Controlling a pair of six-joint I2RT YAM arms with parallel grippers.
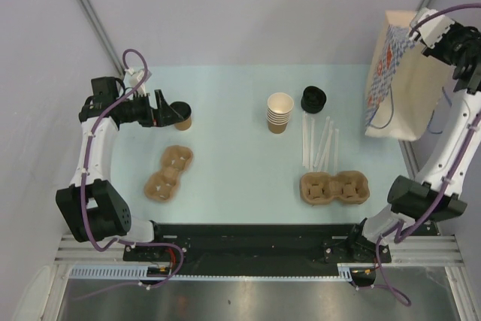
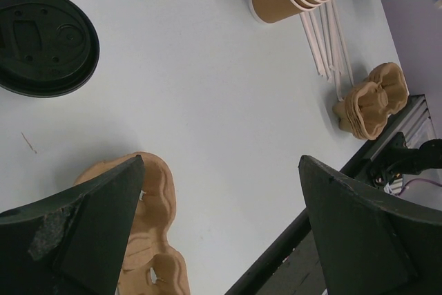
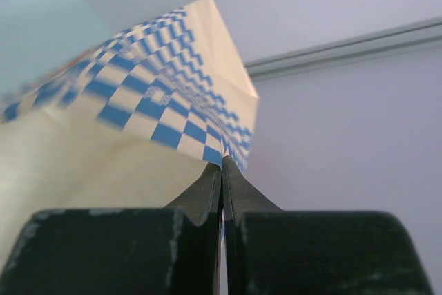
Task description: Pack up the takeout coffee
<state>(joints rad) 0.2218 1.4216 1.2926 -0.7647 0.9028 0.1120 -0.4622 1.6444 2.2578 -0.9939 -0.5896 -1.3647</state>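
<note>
Table [image 1: 240, 84] is running pale blue-green, w/ a black rail [image 1: 248, 232] along the near edge and grey walls closing in at L and back. The widest bare strip is lying mid-table, btwn the L pulp carrier [image 1: 169, 172] and the stack of lidless cups [image 1: 280, 112]. A second bare band is running along the far edge behind them. R side is looking crowded: a loose black lid [image 1: 314, 99] is sitting just beside the stack, straws [image 1: 319, 144] are lying nearer, and the R pulp carrier [image 1: 336, 187] is sitting close to the rail. The paper bag [image 1: 406, 73] is standing tall at the table's R edge, partly past it. Can't tell if its bottom is resting on the table.

The bag is showing a blue/white checker print plus some red-orange marks. Any lettering is too blurred to read.

The takeout coffee [image 1: 180, 116] is standing upright at the far L of the table, lid up, long axis vertical, w/ tan wall showing under the lid. The L gripper [image 1: 165, 109] is pointing at it from its L side, fingers [image 2: 90, 233] spread wide and holding nothing. In the L wrist view only the coffee's lid is showing, ahead of the tips and off to one side, apart from both fingers.

The R gripper [image 3: 222, 170] is reaching high at the R, fingers pressed together and pinching the bag's top edge.
</note>
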